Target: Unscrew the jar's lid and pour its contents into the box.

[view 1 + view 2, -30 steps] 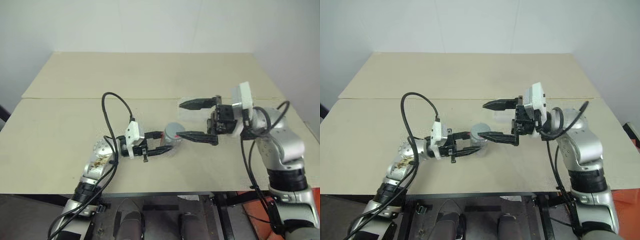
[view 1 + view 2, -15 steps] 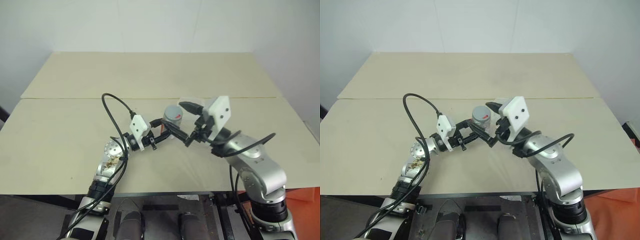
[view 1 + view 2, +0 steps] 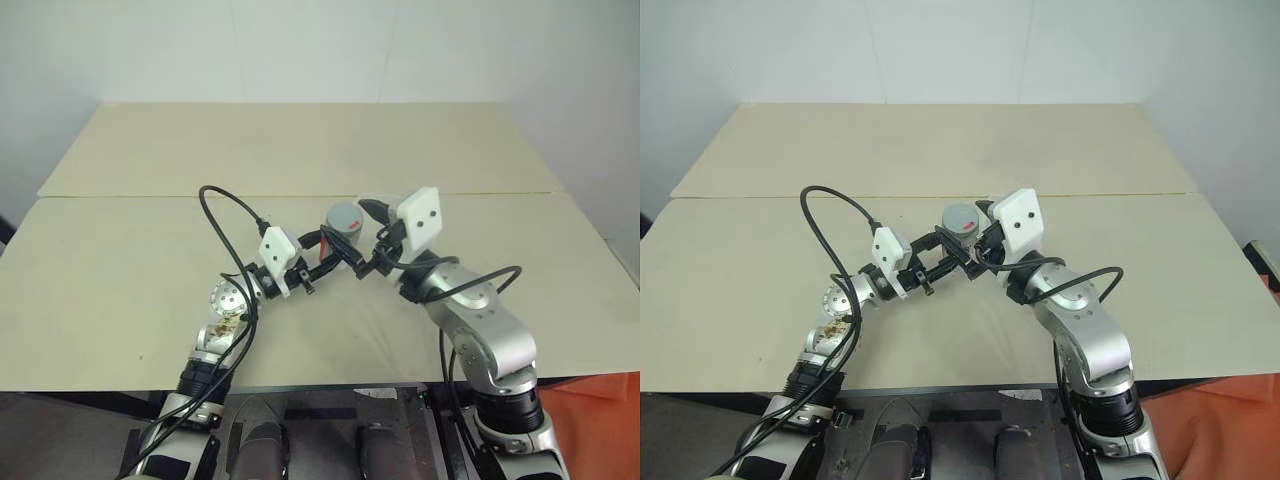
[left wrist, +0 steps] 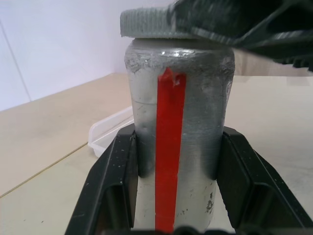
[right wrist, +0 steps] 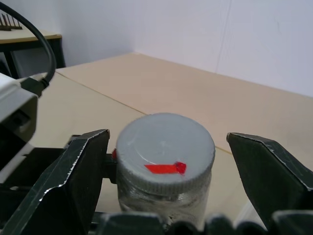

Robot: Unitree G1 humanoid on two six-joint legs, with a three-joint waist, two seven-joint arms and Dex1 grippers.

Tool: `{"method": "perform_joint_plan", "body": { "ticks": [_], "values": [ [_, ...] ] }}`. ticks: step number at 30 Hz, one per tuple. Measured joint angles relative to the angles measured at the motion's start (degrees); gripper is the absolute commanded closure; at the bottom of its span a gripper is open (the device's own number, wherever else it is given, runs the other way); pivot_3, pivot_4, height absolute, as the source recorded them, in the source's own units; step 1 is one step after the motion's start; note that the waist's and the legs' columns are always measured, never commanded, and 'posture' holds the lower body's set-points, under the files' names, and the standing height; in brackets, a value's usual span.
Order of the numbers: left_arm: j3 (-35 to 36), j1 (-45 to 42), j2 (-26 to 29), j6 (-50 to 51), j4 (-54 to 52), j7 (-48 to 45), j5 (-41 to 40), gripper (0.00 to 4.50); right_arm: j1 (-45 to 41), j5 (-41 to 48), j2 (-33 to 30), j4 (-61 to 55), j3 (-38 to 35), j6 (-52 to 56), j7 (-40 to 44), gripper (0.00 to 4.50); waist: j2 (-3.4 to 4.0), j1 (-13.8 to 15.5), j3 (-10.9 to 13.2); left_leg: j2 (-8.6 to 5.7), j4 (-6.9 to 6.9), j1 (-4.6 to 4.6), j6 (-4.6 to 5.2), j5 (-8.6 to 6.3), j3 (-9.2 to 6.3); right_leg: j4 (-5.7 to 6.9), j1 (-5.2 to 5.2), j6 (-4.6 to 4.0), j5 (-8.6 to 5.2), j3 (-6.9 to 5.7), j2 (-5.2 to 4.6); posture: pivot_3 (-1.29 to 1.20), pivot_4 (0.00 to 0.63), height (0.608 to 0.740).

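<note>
While the left gripper [image 4: 173,191] clamps the jar [image 4: 178,127] upright above the table [image 3: 150,250] near its middle, the right gripper [image 5: 171,161] stands wide open astride the lid [image 5: 165,147]. It should close squarely on the rim before twisting, with the jar kept from turning. The box [image 4: 110,131] waits just beyond.

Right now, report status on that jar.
Left gripper shut on jar, held upright above table. Right gripper open, fingers either side of lid, not touching. Lid on. Box behind jar.
</note>
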Motion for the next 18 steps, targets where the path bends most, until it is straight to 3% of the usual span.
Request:
{"method": "perform_joint_plan", "body": {
  "ticks": [5, 12, 18],
  "values": [
    [-0.23, 0.00, 0.28, 0.01, 0.00, -0.52, 0.00, 2.58, 0.00, -0.30, 1.51, 0.26, 0.04, -1.46, -0.01, 0.00, 0.00, 0.00, 0.00, 0.00, 0.00, 0.00, 0.00, 0.00, 0.01, 0.00, 0.00, 0.00, 0.00, 0.00, 0.00, 0.00, 0.150, 0.740],
    [-0.28, -0.13, 0.06, 0.01, 0.18, -0.73, -0.11, 2.58, 0.02, -0.56, 1.62, 1.22, 0.15, -1.78, 0.36, 1.72, 0.00, 0.00, 0.00, 0.00, 0.00, 0.00, 0.00, 0.00, 0.03, 0.00, 0.00, 0.00, 0.00, 0.00, 0.00, 0.00, 0.150, 0.740],
    [-0.27, -0.34, 0.06, 0.13, 0.49, -1.38, -0.52, 2.58, 0.04, -1.05, 1.44, 1.22, 0.19, -1.99, 0.59, 1.72, 0.00, 0.00, 0.00, 0.00, 0.00, 0.00, 0.00, 0.00, 0.09, 0.00, 0.00, 0.00, 0.00, 0.00, 0.00, 0.00, 0.150, 0.740]
  ]
}}
